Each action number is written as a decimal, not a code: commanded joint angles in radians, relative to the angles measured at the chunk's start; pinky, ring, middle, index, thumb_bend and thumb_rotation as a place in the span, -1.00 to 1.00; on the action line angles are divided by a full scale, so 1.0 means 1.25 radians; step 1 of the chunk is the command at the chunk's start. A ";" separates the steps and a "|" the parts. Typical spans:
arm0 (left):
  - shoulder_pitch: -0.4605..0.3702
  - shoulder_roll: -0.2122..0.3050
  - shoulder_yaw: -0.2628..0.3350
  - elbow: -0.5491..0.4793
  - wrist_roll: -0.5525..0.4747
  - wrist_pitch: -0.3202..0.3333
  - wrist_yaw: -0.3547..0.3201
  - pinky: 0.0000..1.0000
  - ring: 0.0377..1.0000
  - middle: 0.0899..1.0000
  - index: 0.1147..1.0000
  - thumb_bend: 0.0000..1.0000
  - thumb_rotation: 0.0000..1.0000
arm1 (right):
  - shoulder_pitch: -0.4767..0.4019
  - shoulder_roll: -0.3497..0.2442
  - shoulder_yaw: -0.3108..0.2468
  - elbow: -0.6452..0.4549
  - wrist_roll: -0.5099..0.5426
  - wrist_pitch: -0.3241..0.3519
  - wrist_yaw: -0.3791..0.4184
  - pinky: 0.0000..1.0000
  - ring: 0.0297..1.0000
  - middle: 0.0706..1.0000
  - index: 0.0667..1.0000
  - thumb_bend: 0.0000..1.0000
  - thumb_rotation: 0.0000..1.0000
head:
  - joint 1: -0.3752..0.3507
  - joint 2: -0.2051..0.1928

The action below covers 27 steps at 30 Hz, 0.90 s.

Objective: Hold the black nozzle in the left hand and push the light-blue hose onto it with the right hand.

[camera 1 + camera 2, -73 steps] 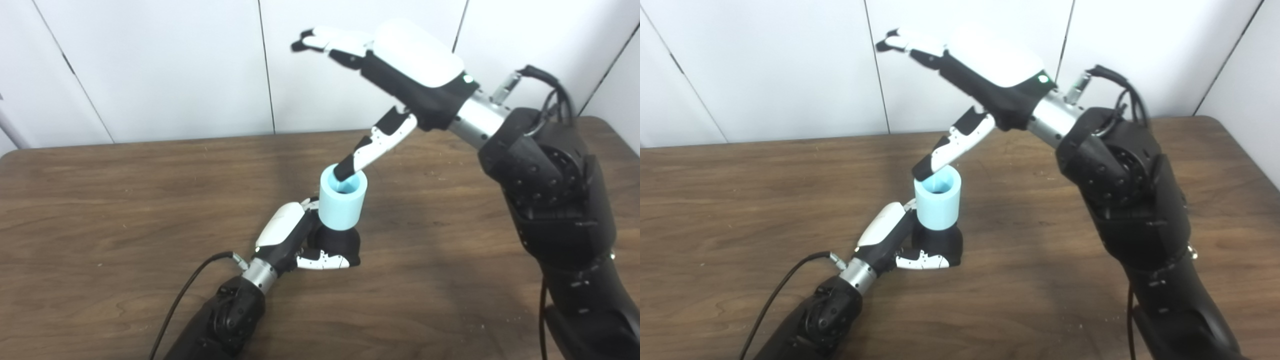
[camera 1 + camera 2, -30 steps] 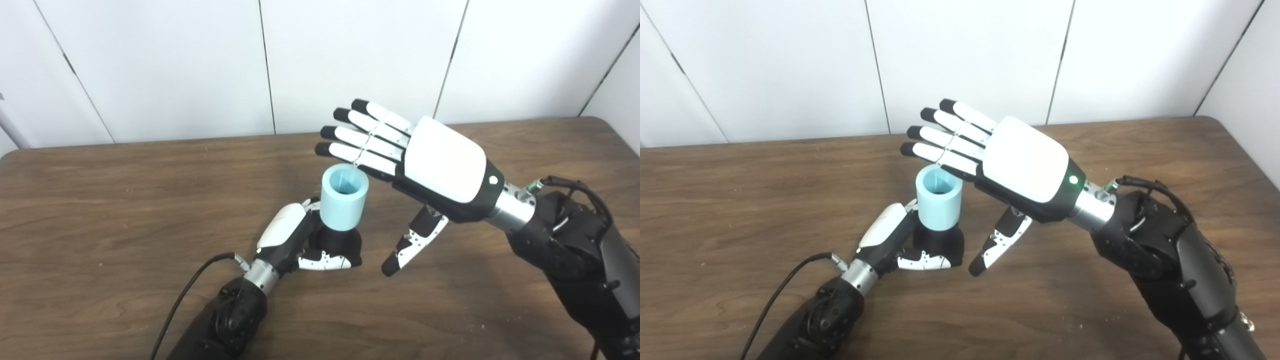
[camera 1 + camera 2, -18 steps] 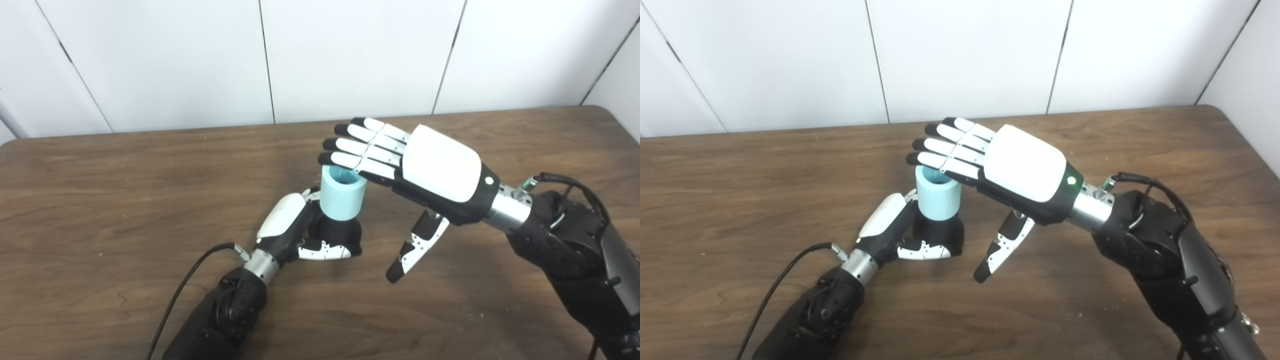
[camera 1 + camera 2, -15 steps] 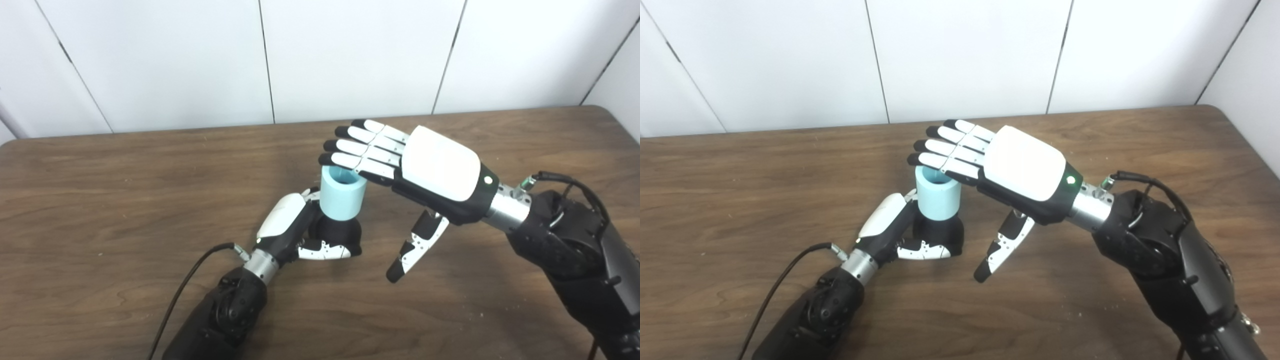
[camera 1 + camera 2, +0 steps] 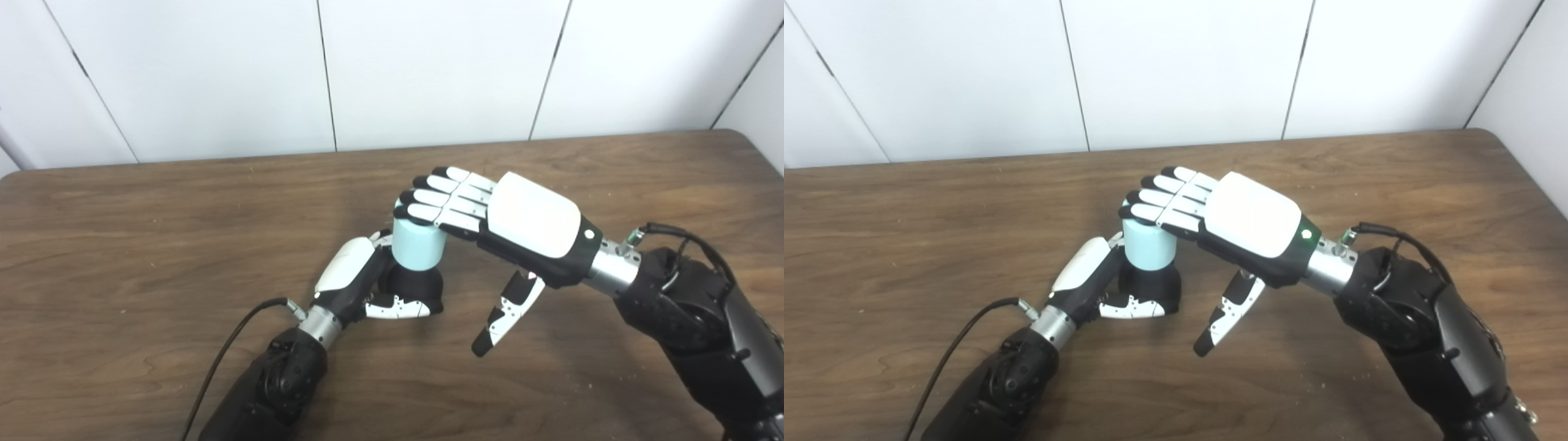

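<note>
- Left eye view shows the table [image 5: 122, 202] filling most of the frame, its near edge cut off at the bottom.
- Right hand [image 5: 520, 223] lies flat, fingers [image 5: 444, 205] straight and together on top of the hose, thumb hanging free; it grips nothing.
- Left hand [image 5: 355, 285] is wrapped round the nozzle; its fingers are mostly hidden.
- Hose [image 5: 416, 245] stands upright mid-table on the nozzle, its mouth covered.
- Nozzle [image 5: 416, 286] shows only its black base.

Your right hand [image 5: 1237, 223] lies flat, fingers [image 5: 1167, 205] on top of light-blue hose [image 5: 1149, 245]; left hand [image 5: 1102, 288] grips black nozzle [image 5: 1150, 288] on table [image 5: 906, 245].
</note>
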<state>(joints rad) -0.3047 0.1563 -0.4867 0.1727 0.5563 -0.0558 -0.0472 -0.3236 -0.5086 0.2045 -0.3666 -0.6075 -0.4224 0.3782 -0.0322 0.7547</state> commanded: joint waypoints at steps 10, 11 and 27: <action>0.063 0.014 -0.026 0.040 0.021 0.050 -0.059 0.95 0.76 0.43 -0.14 -0.03 -0.11 | -0.019 -0.025 0.012 0.005 -0.004 -0.037 -0.028 0.93 0.90 0.86 0.83 0.88 0.16 | -0.001 0.000; 0.064 0.015 -0.026 0.039 0.021 0.050 -0.059 0.94 0.76 0.43 -0.14 -0.03 -0.11 | -0.019 -0.028 0.016 0.008 -0.005 -0.037 -0.031 0.93 0.90 0.86 0.84 0.89 0.15 | -0.001 0.003; 0.064 0.015 -0.025 0.033 0.018 0.052 -0.063 0.93 0.75 0.44 -0.16 -0.03 -0.11 | -0.008 -0.064 0.058 0.044 -0.027 -0.037 -0.056 0.96 0.95 0.90 0.89 0.82 0.25 | 0.000 0.005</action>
<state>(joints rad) -0.2999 0.1559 -0.4875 0.1652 0.5555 -0.0521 -0.0496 -0.3252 -0.5547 0.2740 -0.3241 -0.6378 -0.4534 0.2987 -0.0322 0.7609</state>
